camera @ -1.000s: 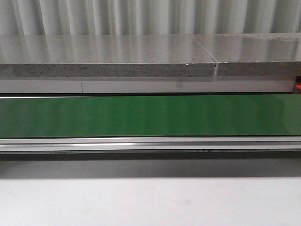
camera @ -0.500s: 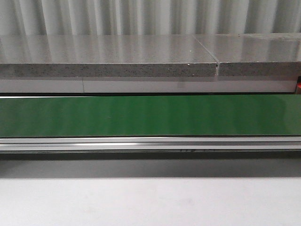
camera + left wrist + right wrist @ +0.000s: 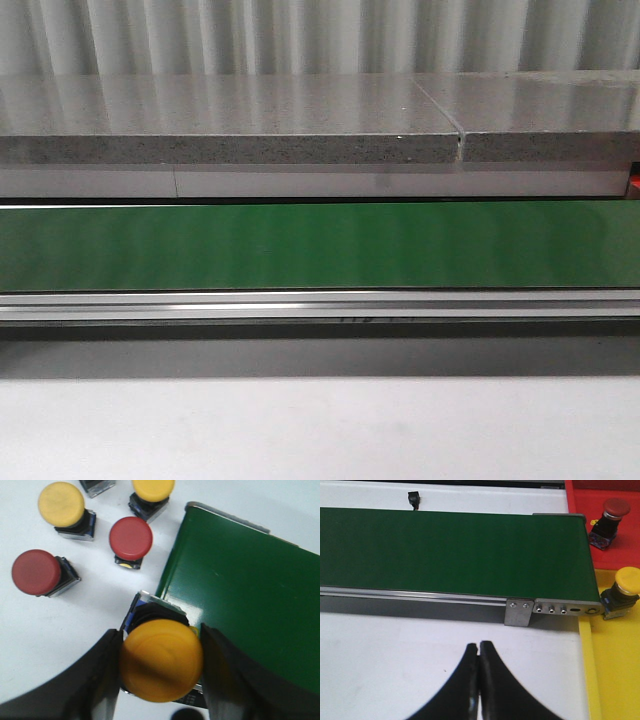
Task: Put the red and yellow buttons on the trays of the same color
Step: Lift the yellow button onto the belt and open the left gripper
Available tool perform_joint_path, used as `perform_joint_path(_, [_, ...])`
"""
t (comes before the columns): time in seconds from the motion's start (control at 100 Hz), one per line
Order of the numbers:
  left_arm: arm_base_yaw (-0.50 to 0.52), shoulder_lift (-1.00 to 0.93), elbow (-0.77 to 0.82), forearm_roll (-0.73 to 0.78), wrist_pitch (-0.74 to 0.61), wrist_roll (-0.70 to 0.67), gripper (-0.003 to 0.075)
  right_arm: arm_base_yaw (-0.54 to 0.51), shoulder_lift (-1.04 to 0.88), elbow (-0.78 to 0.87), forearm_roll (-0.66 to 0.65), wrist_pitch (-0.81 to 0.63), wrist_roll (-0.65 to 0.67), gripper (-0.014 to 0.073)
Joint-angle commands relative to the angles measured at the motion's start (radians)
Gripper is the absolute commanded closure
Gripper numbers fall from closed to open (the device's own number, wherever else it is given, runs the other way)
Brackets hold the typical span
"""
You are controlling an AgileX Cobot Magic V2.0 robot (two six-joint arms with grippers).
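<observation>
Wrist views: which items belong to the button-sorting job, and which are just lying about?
Job:
- yellow button in left gripper
- two loose red buttons
- two loose yellow buttons
- red tray, yellow tray, each holding a matching button
- green conveyor belt

Lying about:
- small black connector

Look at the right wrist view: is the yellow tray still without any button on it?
No, a yellow-capped push button already sits on the yellow tray, beside the green conveyor belt's end.
</observation>
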Motion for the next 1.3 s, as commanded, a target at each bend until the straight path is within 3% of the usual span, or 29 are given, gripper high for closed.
perform_joint_path(0.0, [-0.042, -0.032, -0.043, -0.007, -0.022, 0.004, 0.0491, 0.000, 0.010, -0.025, -0.008, -0.060, -0.010, 0.0659])
perform_joint_path(0.17, [-0.091, 0.006, -0.045, -0.007, -0.030, 0.008, 0.0491, 0.000, 0.010, -0.025, -0.008, -0.060, -0.010, 0.0659])
perform_joint_path(0.52, [-0.091, 0.084, -0.045, -0.011, -0.013, 0.012, 0.0479, 0.000, 0.010, -0.025, -0.008, -0.060, -0.010, 0.0659])
perform_joint_path(0.59, [-0.091, 0.088, -0.045, -0.011, -0.013, 0.012, 0.0409, 0.000, 0.010, -0.025, -0.008, -0.060, -0.010, 0.0659])
perform_joint_path(0.71, [-0.091, 0.087, -0.060, -0.027, -0.019, 0.012, 0.0192, 0.000, 0.010, -0.025, -0.008, -0.060, -0.010, 0.0659])
perform_joint_path(0.76, [-0.091, 0.087, -0.077, -0.051, -0.028, 0.012, 0.0152, 0.000, 0.010, -0.025, -0.008, -0.060, -0.010, 0.0659])
perform_joint_path(0.88, [-0.091, 0.079, -0.120, -0.138, -0.046, 0.046, 0.0166, 0.000, 0.010, -0.025, -0.008, -0.060, -0.010, 0.0659])
perform_joint_path(1.29, [-0.033, 0.054, -0.152, -0.058, 0.058, 0.031, 0.0177, 0.000, 0.010, -0.025, -0.008, -0.060, -0.010, 0.0659])
